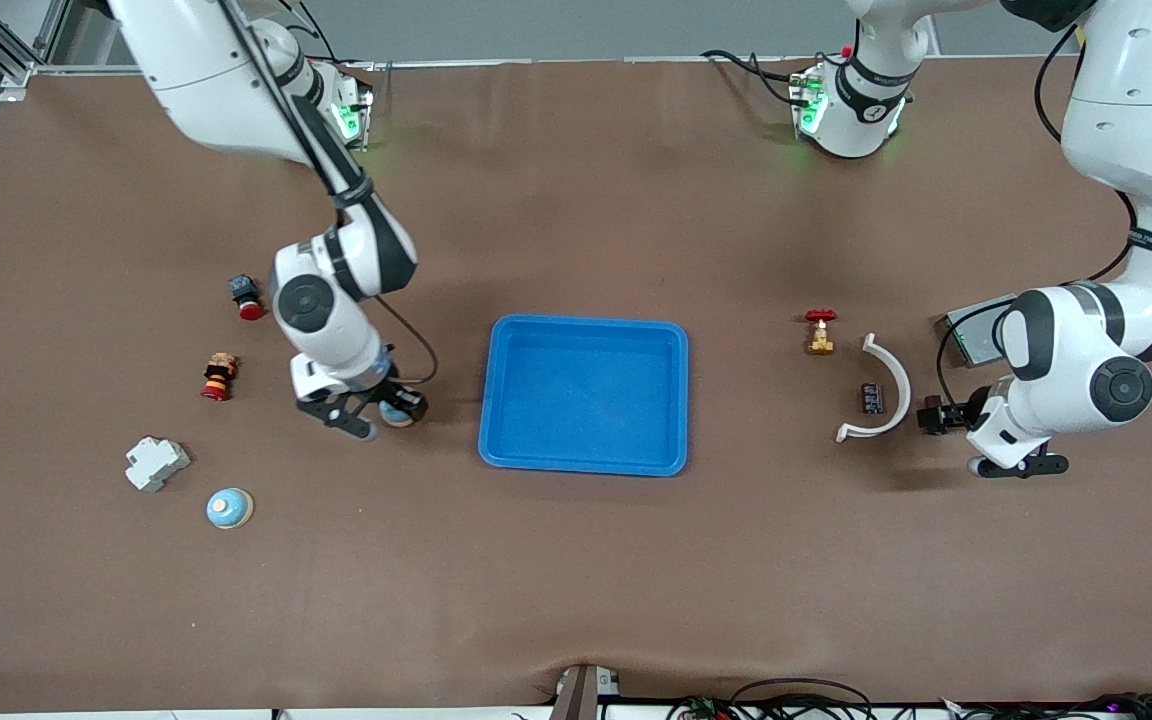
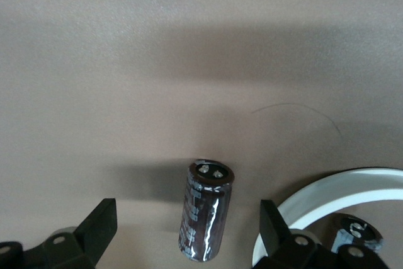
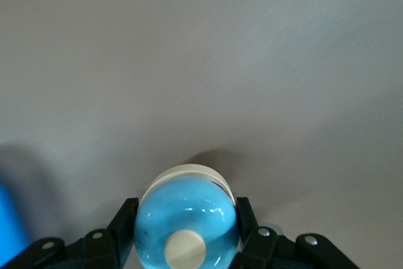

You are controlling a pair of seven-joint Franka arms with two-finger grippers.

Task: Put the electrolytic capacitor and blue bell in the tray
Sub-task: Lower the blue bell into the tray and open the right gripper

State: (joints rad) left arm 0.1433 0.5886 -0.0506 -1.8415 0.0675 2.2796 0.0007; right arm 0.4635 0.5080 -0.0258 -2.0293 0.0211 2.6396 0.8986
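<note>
Bell [image 3: 186, 217] sits clamped between the right gripper's [image 1: 373, 411] fingers, beside the tray [image 1: 584, 393]; its glossy dome looks slippery, so the flanks are the sound hold. Left gripper [image 2: 189, 234] hangs spread over the lying capacitor [image 2: 206, 210], a rigid, light cylinder best pinched across its barrel.

Tray [image 1: 584, 335] was bright blue, held bell [image 3: 187, 222] sky blue with cream button, capacitor [image 2: 204, 210] dark brown, tabletop [image 1: 576, 580] brown.
</note>
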